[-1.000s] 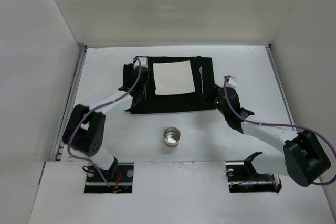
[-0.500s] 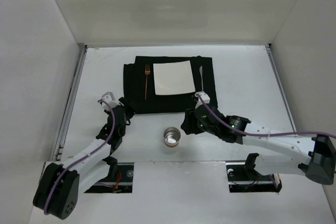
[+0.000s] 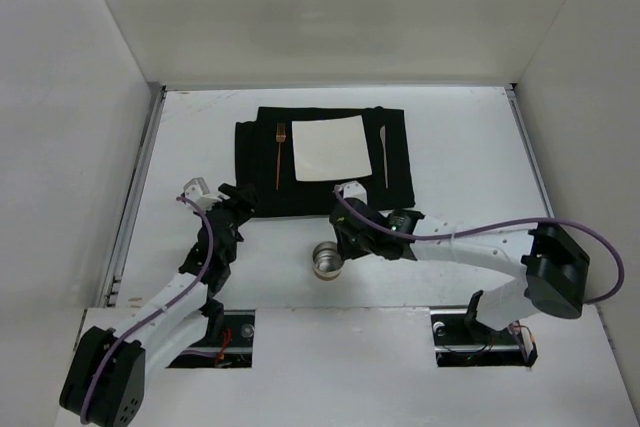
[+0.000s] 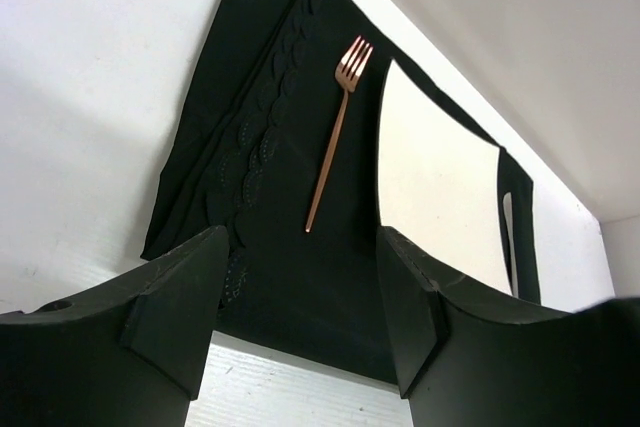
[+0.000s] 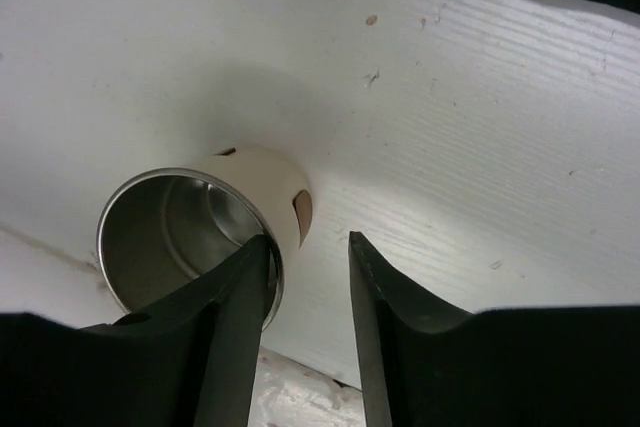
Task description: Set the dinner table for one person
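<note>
One cup (image 3: 327, 261), one fork (image 3: 279, 155), one mat (image 3: 254, 147) (black); left gripper (image 4: 300, 247), right gripper (image 5: 307, 247) both agape.

No readable text, label, brand, number or sign on any surface in view.

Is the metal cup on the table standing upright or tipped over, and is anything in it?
Upright and empty. The metal cup shows its round rim to the top camera, and its shiny inside looks bare.
</note>
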`<state>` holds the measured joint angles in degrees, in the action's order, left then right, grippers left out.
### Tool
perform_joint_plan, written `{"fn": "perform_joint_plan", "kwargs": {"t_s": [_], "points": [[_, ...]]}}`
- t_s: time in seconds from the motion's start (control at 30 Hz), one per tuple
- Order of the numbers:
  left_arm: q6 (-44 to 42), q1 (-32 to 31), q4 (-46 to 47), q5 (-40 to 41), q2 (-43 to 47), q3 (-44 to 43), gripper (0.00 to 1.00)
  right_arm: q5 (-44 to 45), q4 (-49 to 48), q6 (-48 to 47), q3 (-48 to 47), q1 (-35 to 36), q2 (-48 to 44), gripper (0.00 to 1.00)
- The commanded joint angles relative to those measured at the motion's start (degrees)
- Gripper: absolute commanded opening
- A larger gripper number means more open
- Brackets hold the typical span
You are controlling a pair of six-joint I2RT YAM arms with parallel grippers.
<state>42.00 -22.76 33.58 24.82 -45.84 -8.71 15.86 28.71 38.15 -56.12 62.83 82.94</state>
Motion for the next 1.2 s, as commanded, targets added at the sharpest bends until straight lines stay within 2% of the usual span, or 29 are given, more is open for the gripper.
{"fn": "perform_joint_plan", "kwargs": {"t_s": [0.0, 0.1, 0.13, 0.2, 0.3, 0.43, 0.6, 0.73, 0.97, 1.17], "points": [[0.89, -0.04, 2.98, 0.32, -0.47, 0.27, 0.59, 0.23, 0.82, -0.71, -2.77, 0.94, 1.26, 0.36], [0.89, -0.31, 3.24, 1.02, -1.26, 0.27, 0.59, 0.49, 0.65, -1.24, -4.26, 0.94, 2.75, 0.15], [0.89, -0.13, 3.24, 1.02, -1.79, 0.27, 0.59, 0.84, 0.12, -1.41, -4.96, 0.94, 2.67, 0.10], [0.98, 0.05, 3.24, 0.58, -2.23, 0.18, 0.59, 0.93, -1.72, -2.46, -6.54, 0.41, 1.79, 0.07], [1.07, -0.39, 3.33, 1.11, -2.49, 0.18, 0.59, 0.32, -4.44, -4.84, -10.40, -5.81, -0.22, 0.07], [1.33, -0.30, 3.77, 0.49, -3.55, 0.10, 0.59, -2.49, -9.44, -7.91, -17.16, -18.01, -0.06, 0.08], [1.24, -0.31, 4.21, 0.76, -4.60, 0.10, 0.60, -6.45, -8.59, -9.85, -32.70, -35.42, 11.60, 0.08], [1.24, -0.48, 4.30, 0.58, -4.61, 0.10, 0.60, -5.75, -3.32, -10.82, -45.81, -44.05, 23.56, 0.07], [1.42, -0.74, 5.00, 0.58, -6.18, -0.08, 0.60, -5.31, 3.27, -10.99, -59.01, -50.56, 36.58, 0.07], [1.60, -0.39, 5.88, -0.04, -7.15, -0.08, 0.60, -5.14, 5.39, -11.52, -61.57, -51.18, 40.73, 0.08]]}}
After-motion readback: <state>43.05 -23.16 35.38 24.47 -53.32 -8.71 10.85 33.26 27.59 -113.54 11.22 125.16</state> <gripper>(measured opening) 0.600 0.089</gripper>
